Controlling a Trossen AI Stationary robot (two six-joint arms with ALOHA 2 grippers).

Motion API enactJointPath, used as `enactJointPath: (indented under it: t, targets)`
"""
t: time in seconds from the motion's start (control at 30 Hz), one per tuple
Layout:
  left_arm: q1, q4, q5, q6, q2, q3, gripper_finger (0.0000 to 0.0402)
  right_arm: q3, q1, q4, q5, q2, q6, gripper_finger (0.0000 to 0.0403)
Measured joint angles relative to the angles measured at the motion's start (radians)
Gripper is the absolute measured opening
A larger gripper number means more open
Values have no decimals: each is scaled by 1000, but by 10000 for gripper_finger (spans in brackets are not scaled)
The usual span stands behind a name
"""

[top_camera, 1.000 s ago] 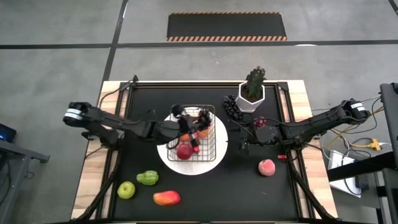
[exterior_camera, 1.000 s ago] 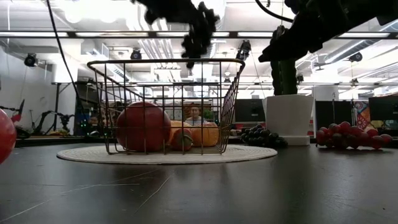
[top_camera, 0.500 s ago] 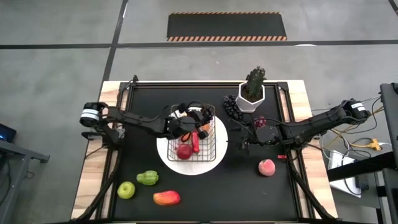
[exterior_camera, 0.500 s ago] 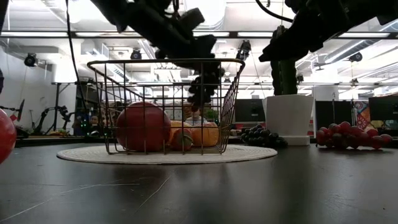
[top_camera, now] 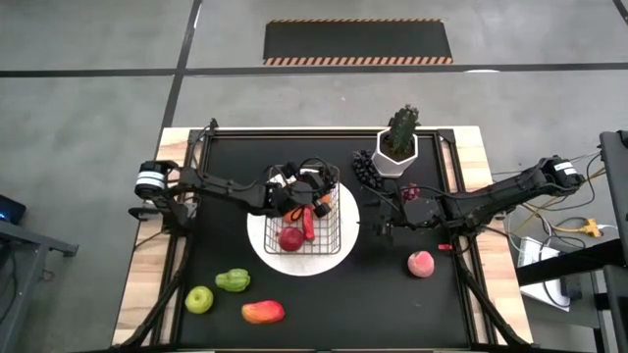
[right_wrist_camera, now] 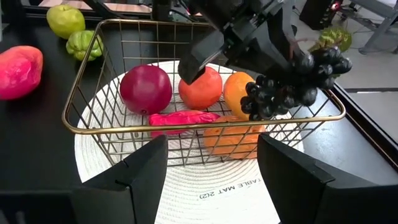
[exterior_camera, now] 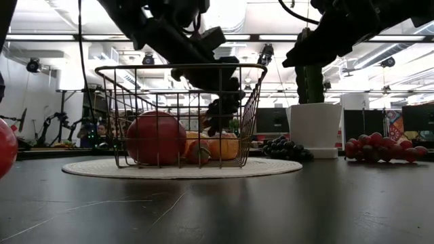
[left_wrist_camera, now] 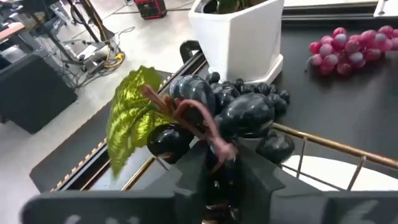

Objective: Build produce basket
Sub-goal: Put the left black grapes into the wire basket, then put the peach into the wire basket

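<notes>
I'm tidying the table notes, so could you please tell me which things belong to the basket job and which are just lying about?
Job:
basket
dark grapes held by the left gripper
red apple
chili
peach
green apple
green pepper
mango
red grapes

Lying about:
potted plant
white mat

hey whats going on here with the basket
The left gripper is lowering a dark grape bunch into the wire basket, which already holds a red apple, a chili and orange fruit. The right gripper waits open beside the basket. A peach and other produce lie on the table.
</notes>
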Motion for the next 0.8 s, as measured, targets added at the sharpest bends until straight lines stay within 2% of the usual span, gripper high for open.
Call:
enactJointPath:
  t: [0.17,0.33,0.57,0.8]
  targets:
    - [0,0,0,1,0,-2,108,0,0,0,0,0,2,231]
    - [-1,-13,1,4,-10,4,145,0,0,-1,0,0,41,231]
    - [-18,-133,7,2,-88,1,158,3,0,-14,0,-2,131,231]
    - [-108,-296,7,1,-227,-4,158,73,0,-173,-2,-21,255,231]
